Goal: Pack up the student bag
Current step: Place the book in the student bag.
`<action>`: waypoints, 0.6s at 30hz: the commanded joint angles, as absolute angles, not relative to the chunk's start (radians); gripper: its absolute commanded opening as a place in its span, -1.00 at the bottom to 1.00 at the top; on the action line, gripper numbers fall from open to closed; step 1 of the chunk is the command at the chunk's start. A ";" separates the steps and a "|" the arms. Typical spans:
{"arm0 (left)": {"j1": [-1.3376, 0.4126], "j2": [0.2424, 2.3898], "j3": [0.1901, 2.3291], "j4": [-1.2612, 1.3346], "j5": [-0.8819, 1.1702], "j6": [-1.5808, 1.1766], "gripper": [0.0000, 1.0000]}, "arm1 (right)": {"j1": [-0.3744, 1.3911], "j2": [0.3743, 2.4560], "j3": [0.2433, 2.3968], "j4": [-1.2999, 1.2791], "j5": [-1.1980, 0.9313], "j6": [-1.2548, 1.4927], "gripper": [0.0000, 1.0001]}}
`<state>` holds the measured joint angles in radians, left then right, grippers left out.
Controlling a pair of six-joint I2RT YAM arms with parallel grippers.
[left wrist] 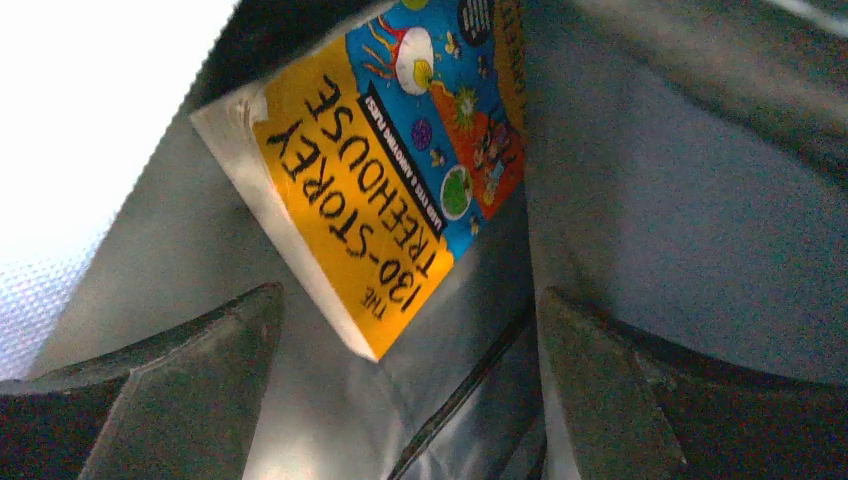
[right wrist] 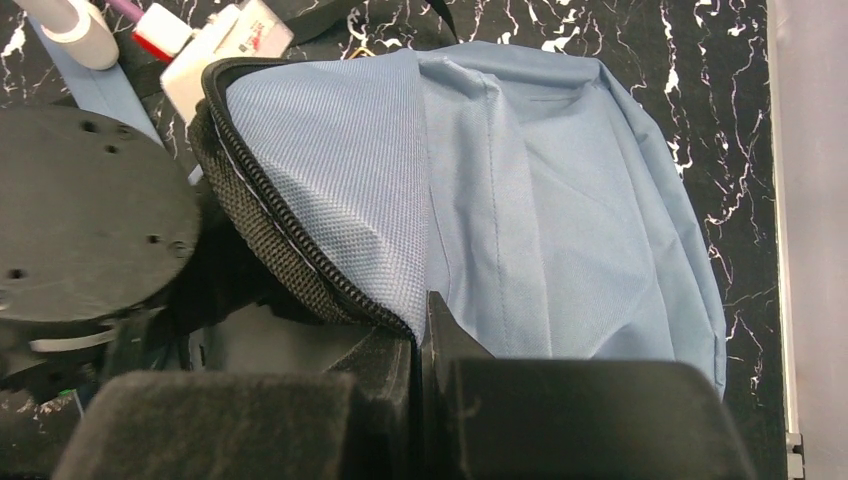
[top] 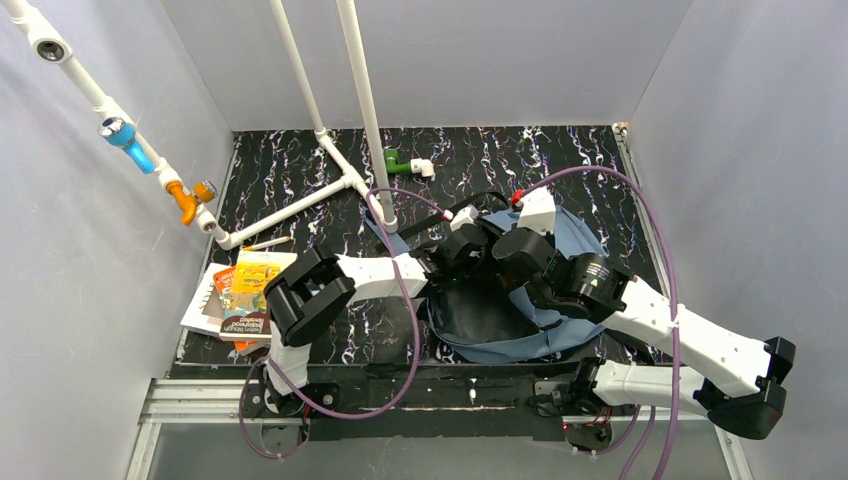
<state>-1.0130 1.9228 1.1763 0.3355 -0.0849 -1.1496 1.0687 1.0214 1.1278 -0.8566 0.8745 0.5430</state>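
The student bag [top: 585, 240] lies open on the right half of the table, slate-blue, its dark inside turned toward the arms. My left gripper [left wrist: 410, 295] is inside the bag and open. Its dark fingers [left wrist: 190, 380] stand wide on either side of a yellow book, "The 130-Storey Treehouse" [left wrist: 385, 200], and do not touch it. The book lies tilted against the bag's grey lining. My right gripper [right wrist: 418, 325] is shut on the bag's zip edge [right wrist: 290, 240] and holds that flap up; the blue fabric [right wrist: 560, 220] spreads beyond it.
A stack of books [top: 240, 295] lies at the table's left edge. White pipes [top: 300, 200] cross the back left, with a green fitting [top: 396, 162] behind. Grey walls close in left, right and back.
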 commanded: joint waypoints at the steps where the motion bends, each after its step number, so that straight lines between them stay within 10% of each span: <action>1: -1.015 1.781 1.242 0.089 -0.049 -1.025 0.96 | 1.040 1.017 1.133 -0.818 0.926 0.539 -0.97; 11: -1.012 1.387 1.151 -0.173 0.003 -0.804 0.96 | 0.915 1.088 1.114 -0.724 0.823 0.516 -0.97; 18: -1.009 0.934 1.102 -0.548 -0.069 -0.616 0.97 | 0.916 1.134 0.994 -0.531 0.546 0.446 -0.38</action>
